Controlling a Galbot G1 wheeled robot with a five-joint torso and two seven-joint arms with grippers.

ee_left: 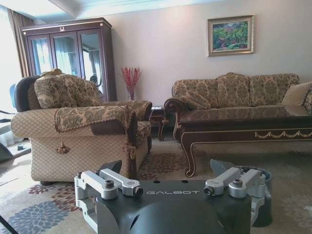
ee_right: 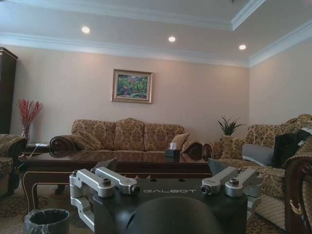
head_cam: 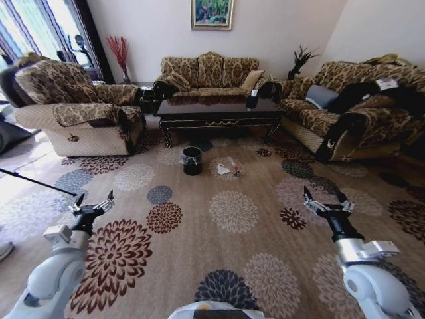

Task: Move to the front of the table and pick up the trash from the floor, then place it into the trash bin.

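Both arms hover low, left end effector [head_cam: 93, 201] and right end effector [head_cam: 328, 198] released; drive straight toward twelve o'clock, stopping short of the trash [head_cam: 228, 169] beside the trash bin [head_cam: 192, 160].

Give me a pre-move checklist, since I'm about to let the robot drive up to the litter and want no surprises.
1. Trash located: ok. The trash lies on the carpet in front of the table.
2. Bin located: ok. The trash bin stands upright beside the trash, apart from it.
3. Path: ok. Bare carpet lies between the robot and the trash.
4. Left gripper: ok. Open, holding nothing, raised over the carpet.
5. Right gripper: ok. Open, holding nothing, raised over the carpet.
6. Number of litter pieces: cannot tell; too small from here.
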